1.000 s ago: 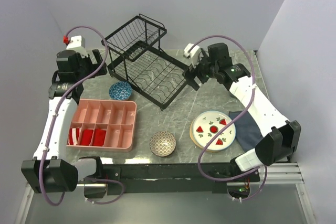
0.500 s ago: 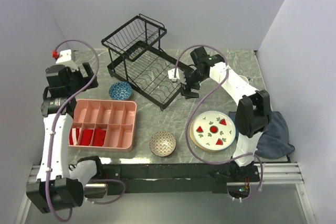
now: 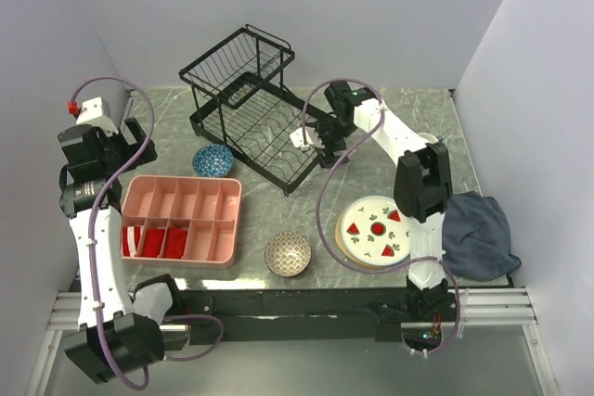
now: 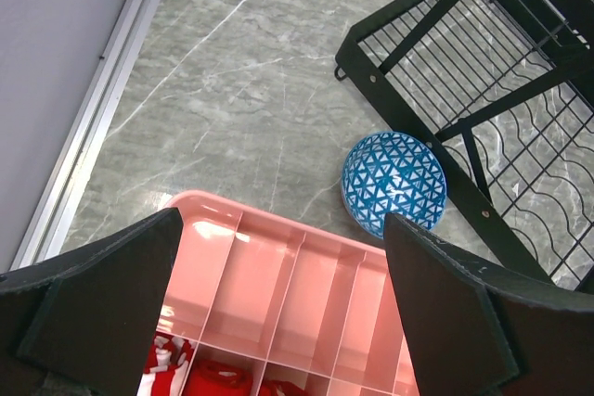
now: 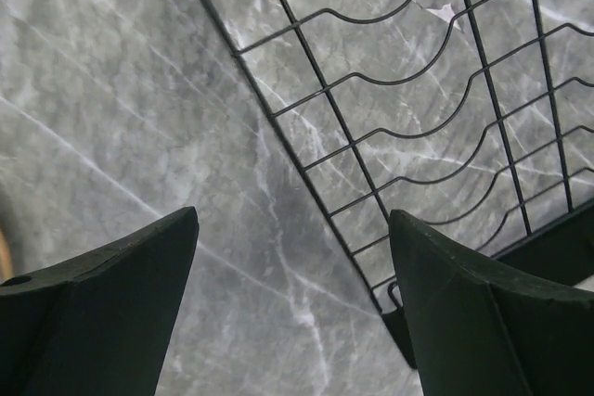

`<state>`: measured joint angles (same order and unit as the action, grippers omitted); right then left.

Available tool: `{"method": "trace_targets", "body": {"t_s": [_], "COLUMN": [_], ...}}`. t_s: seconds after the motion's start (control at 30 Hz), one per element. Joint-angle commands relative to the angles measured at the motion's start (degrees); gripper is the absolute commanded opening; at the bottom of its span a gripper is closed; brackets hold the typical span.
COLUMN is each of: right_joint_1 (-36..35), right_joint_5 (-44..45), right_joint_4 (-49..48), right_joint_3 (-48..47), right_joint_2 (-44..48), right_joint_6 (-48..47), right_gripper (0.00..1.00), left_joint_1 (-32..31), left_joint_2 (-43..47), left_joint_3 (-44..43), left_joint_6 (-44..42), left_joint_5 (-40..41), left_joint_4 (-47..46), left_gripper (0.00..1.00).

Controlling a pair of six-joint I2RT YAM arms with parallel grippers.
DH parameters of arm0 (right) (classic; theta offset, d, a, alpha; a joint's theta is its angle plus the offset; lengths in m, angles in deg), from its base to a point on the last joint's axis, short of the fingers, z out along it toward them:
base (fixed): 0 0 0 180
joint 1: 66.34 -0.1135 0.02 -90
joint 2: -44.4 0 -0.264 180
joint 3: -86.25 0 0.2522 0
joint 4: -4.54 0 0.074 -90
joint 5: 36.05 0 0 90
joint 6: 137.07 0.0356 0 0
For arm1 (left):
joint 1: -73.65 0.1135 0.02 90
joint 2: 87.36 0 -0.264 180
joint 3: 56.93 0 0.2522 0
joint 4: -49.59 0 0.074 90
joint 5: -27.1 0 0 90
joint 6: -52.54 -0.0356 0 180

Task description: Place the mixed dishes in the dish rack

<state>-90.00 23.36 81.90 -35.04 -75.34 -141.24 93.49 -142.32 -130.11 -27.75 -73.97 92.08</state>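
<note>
The black wire dish rack [image 3: 243, 107] stands at the back middle and holds nothing; its base also shows in the right wrist view [image 5: 436, 90] and its corner in the left wrist view [image 4: 483, 62]. The blue bowl [image 3: 213, 160] [image 4: 394, 181] sits by its left corner. The pinkish-brown bowl [image 3: 288, 254] sits near the front. The watermelon plate [image 3: 376, 229] lies front right, with a tan rim [image 3: 351, 255] showing under it. My left gripper [image 3: 139, 134] [image 4: 281, 229] is open above the pink tray's back edge. My right gripper [image 3: 330, 149] [image 5: 292, 229] is open above the table at the rack's right corner.
A pink compartment tray [image 3: 181, 220] [image 4: 278, 285] with red pieces lies front left. A dark blue-grey cloth [image 3: 475, 234] lies at the right edge. Grey walls close in on the back and both sides.
My right arm has folded in toward the rack, and its gripper has moved left to the rack's corner, uncovering the cloth. My left arm has drawn back to the left.
</note>
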Motion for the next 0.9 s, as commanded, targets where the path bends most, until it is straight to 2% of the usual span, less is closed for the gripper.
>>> {"method": "trace_targets", "body": {"t_s": [0.0,0.2,0.4,0.47,0.7,0.8,0.87], "right_joint_1": [-0.3,-0.2,-0.2,-0.2,-0.3,-0.3,-0.3], "right_joint_5": [0.7,1.2,3.5,3.9,6.4,7.2,8.3], "right_joint_4": [2.5,2.5,4.5,4.3,-1.3,-2.8,-3.6], "right_joint_3": [-6.6,-9.2,-7.9,-7.0,-0.1,2.0,2.8], "right_joint_2": [-4.6,-6.6,-6.6,-6.6,-3.9,-3.7,-3.6], "right_joint_6": [-2.8,-3.2,-4.1,-2.3,0.7,2.6,4.2], "right_gripper": [0.89,0.80,0.64,0.56,0.51,0.46,0.37], "left_joint_1": [1.5,2.4,2.5,2.4,2.4,2.3,1.9], "left_joint_2": [1.3,1.7,2.3,2.5,4.2,4.0,2.9], "left_joint_3": [0.4,0.1,0.8,0.8,3.9,4.6,4.4], "left_joint_6": [-1.0,-1.7,-3.6,-3.6,-2.9,-2.7,-2.7], "left_joint_5": [-2.2,-3.1,-0.2,-0.5,-2.9,-4.2,-4.6], "left_joint_4": [0.5,1.0,-1.5,-2.1,-4.6,-6.6,-7.2], "left_gripper": [0.96,0.96,0.96,0.96,0.96,0.96,0.96]}}
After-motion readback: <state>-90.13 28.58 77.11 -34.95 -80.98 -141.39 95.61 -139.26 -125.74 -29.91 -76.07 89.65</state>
